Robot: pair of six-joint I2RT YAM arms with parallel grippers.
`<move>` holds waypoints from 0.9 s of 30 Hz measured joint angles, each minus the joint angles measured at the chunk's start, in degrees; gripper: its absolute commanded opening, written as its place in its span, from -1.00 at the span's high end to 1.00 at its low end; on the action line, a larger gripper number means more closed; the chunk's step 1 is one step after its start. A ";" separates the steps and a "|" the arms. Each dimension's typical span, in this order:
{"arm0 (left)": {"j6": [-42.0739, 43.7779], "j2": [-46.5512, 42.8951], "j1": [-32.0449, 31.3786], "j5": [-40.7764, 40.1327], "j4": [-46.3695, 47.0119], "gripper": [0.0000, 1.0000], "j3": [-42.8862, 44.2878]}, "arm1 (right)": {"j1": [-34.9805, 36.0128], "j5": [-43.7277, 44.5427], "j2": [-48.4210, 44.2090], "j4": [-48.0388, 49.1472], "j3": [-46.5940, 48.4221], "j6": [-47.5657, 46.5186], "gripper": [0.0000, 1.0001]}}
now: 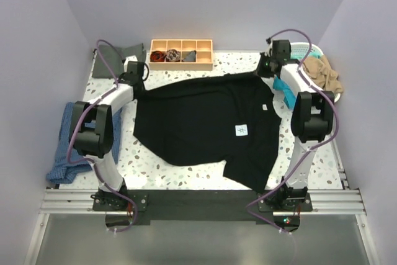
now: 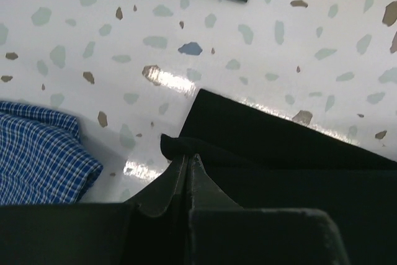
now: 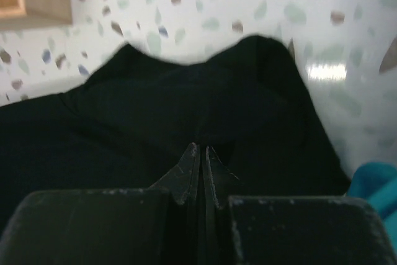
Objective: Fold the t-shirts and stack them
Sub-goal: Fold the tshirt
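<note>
A large black t-shirt [image 1: 198,122] with a small white tag [image 1: 242,130] lies spread on the speckled table. My left gripper [image 1: 140,85] is shut on its far left corner; in the left wrist view the gripper [image 2: 188,158] pinches a black fold [image 2: 260,147]. My right gripper [image 1: 267,70] is shut on its far right corner; in the right wrist view the gripper [image 3: 202,148] pinches the black cloth [image 3: 186,110]. A dark grey-green shirt [image 1: 121,54] lies at the far left. A teal shirt [image 1: 286,91] and a tan shirt [image 1: 326,76] lie at the far right.
A wooden compartment tray [image 1: 181,45] with small bundled cloths stands at the back centre. A blue plaid cloth [image 1: 65,144] hangs over the table's left edge, also in the left wrist view [image 2: 37,153]. A white basket [image 1: 310,49] holds the tan shirt.
</note>
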 measured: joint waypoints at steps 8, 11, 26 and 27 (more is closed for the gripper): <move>-0.85 -8.41 0.00 -0.50 -1.20 1.00 -5.68 | 0.02 -1.11 -15.21 -0.39 -16.63 0.13 1.00; -0.85 -11.58 0.00 -0.42 -1.18 1.00 -6.08 | 0.02 -1.18 -20.24 -0.26 -17.59 0.13 1.00; -1.51 -14.95 0.00 1.25 -2.93 1.00 -10.45 | 0.24 -0.92 -27.58 -5.77 -26.88 0.59 1.00; -1.73 -14.95 0.00 1.38 -3.28 1.00 -11.30 | 0.42 -0.72 -28.26 -6.64 -27.87 0.63 1.00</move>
